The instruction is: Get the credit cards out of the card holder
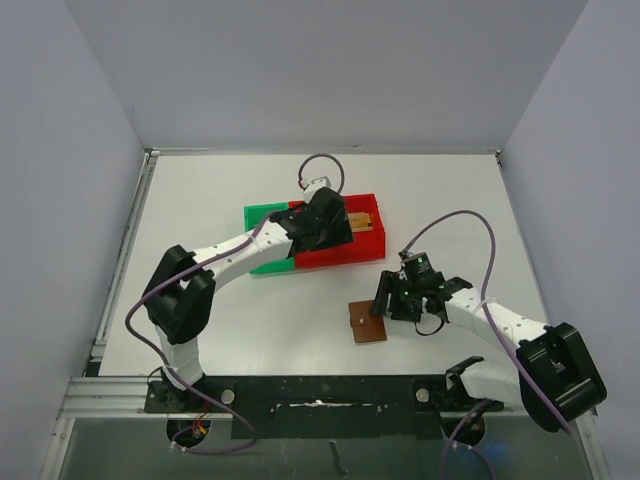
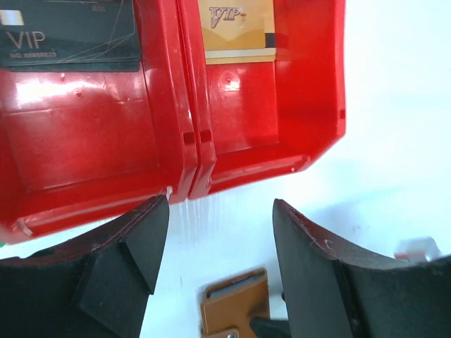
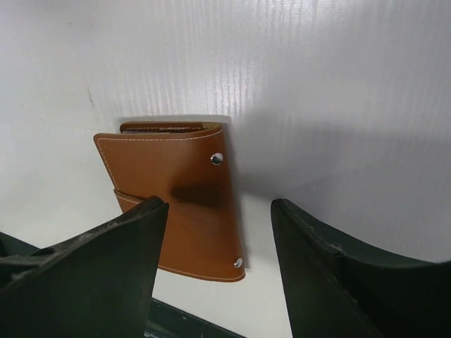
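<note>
The card holder (image 1: pixel 367 322), a brown leather wallet, lies folded shut on the white table in front of the right arm. My right gripper (image 3: pixel 218 204) hovers just above it, open, with its left finger (image 3: pixel 106 267) over the wallet (image 3: pixel 176 197); nothing is held. My left gripper (image 2: pixel 218 211) is open and empty over the near wall of the red bin (image 2: pixel 190 113). Two credit cards lie in that bin: a black VIP card (image 2: pixel 67 35) in its left compartment and a gold VIP card (image 2: pixel 236 28) in its right one. The wallet (image 2: pixel 236 306) shows at the bottom of the left wrist view.
A green bin (image 1: pixel 265 215) adjoins the red bin (image 1: pixel 345 252) on its left, both at mid-table. Bare white table surrounds the wallet. The black front rail (image 1: pixel 320 395) runs along the table's near edge, clear of the wallet.
</note>
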Tool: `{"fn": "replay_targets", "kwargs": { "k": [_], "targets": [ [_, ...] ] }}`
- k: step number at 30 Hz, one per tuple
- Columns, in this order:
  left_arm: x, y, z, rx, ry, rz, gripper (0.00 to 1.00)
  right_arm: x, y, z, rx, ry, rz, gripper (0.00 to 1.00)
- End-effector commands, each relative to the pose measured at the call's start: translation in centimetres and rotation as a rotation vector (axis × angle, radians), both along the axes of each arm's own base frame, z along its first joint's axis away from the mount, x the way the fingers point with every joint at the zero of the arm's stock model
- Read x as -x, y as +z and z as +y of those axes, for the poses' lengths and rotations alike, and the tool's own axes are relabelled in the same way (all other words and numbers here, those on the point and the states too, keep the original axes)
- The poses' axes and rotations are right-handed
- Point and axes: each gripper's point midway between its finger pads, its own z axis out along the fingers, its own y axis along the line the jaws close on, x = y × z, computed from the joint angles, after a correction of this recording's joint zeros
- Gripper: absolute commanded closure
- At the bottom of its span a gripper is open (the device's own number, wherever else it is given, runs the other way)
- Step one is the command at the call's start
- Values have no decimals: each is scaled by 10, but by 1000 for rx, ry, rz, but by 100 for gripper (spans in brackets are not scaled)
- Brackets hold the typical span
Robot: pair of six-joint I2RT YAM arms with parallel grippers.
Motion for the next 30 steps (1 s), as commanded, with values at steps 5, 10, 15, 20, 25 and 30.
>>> {"fn": "replay_targets", "kwargs": {
  "k": [5,10,15,20,25,30],
  "targets": [
    [25,45,23,81,-48,-116,41,-3,0,25,-37,98,-29,46],
    [43,37,54,68,7,-110,41,3,8,44,12,179,-73,46],
    [66,37,82,94,45,-115,40,-24,50,44,50,160,-212,37],
    [89,25,104,123,72,-94,37,-68,90,47,80,141,-326,32],
    [108,13,122,145,108,-66,37,-123,113,64,113,114,-372,34],
    [118,5,133,158,123,-49,34,-158,105,77,182,96,-354,34]
  ]
}}
